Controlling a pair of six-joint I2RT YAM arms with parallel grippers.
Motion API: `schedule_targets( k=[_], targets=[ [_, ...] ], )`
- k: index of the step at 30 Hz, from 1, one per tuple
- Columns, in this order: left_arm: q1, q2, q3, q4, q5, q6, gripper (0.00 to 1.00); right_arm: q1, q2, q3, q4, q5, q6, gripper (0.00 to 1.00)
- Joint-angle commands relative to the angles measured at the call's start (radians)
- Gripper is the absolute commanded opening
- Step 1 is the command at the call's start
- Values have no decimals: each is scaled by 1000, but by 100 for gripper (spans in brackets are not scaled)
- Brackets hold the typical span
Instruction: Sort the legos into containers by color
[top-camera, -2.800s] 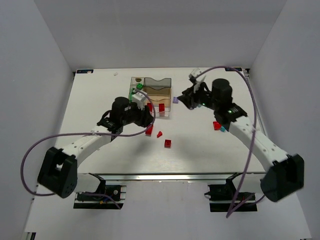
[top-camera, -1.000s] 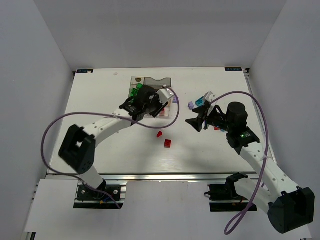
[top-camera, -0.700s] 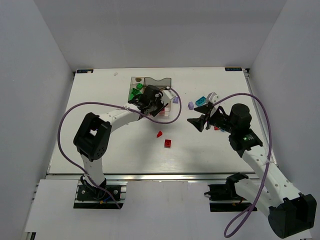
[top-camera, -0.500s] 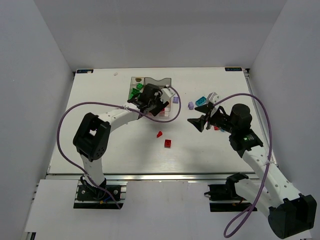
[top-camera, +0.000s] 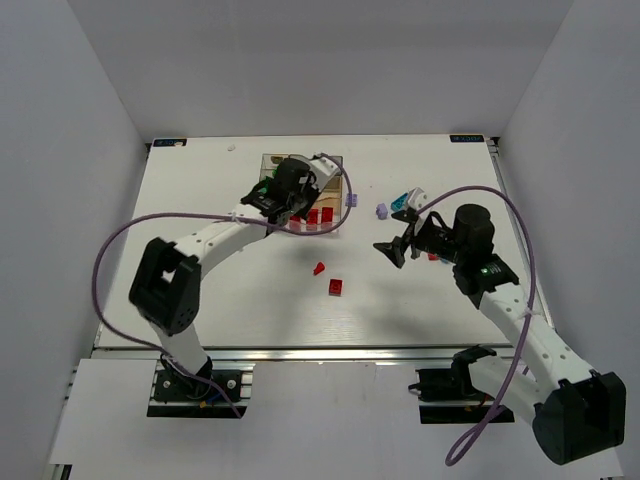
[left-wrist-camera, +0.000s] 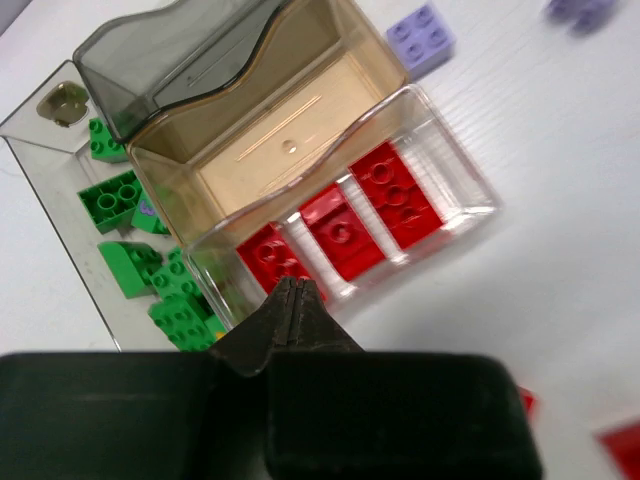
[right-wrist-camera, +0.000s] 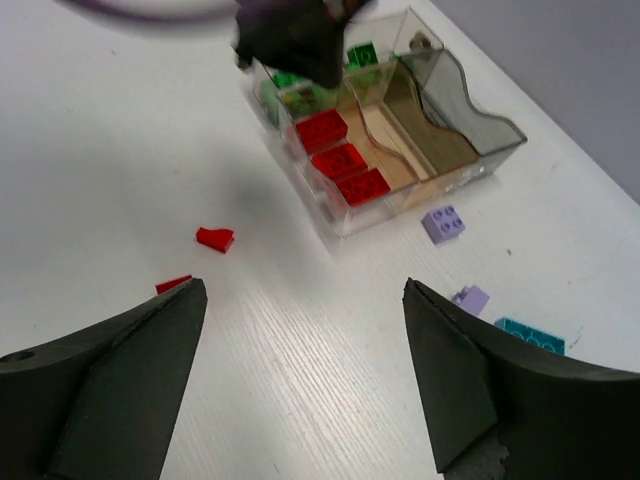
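Note:
The containers are one clear, brown-tinted tray (top-camera: 322, 196) at the back middle of the table. Three red legos (left-wrist-camera: 340, 225) lie in its clear near compartment, and several green legos (left-wrist-camera: 125, 200) fill the long narrow one. My left gripper (left-wrist-camera: 290, 285) is shut on nothing and hovers at the tray's near edge (top-camera: 285, 208). My right gripper (right-wrist-camera: 305, 290) stands wide open and empty over bare table, right of the tray (top-camera: 395, 240). Loose legos lie outside: three red (top-camera: 319, 268) (top-camera: 337, 287), two lilac (top-camera: 351, 199) (top-camera: 381, 211), one light blue (top-camera: 402, 201).
The tray's two brown middle compartments (left-wrist-camera: 290, 140) hold no bricks. The left arm's purple cable (top-camera: 345, 215) loops over the tray's right side. White walls enclose the table on the left, back and right.
My left gripper has closed and moved toward the table's back, off the red compartment, uncovering three red bricks there. My right gripper has opened wider and stayed roughly in place.

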Motion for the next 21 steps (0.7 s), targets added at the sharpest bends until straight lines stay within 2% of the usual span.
schedule_targets(
  k=[1, 3, 4, 6, 7, 10, 13, 15, 17, 21],
  targets=[
    [4, -246, -56, -5, 118, -233, 0, -6, 68, 21, -53, 106, -128, 88],
    [4, -324, -121, 23, 195, -313, 0, -6, 105, 53, -51, 228, -117, 89],
    [4, -411, -199, 40, 250, -353, 3, -12, 145, 68, -70, 275, -107, 89],
    [4, -492, -282, 87, 275, -382, 28, -13, 191, 129, -93, 377, -61, 87],
    [4, -531, -360, 125, 276, -399, 50, -19, 246, 155, -132, 399, -18, 85],
    [4, -645, -469, 167, 243, -378, 64, -30, 381, 270, -292, 470, 30, 82],
    [4, -697, -529, 180, 178, -327, 67, -43, 488, 329, -403, 533, 26, 82],
    [-14, -702, -494, 134, 154, -331, 67, -55, 518, 335, -404, 595, 10, 82],
    [-14, -717, -479, 130, 215, -328, 68, -62, 567, 358, -409, 674, -8, 84],
    [-14, -772, -492, 134, 226, -335, 69, -84, 672, 410, -455, 708, -31, 84]
  ],
)
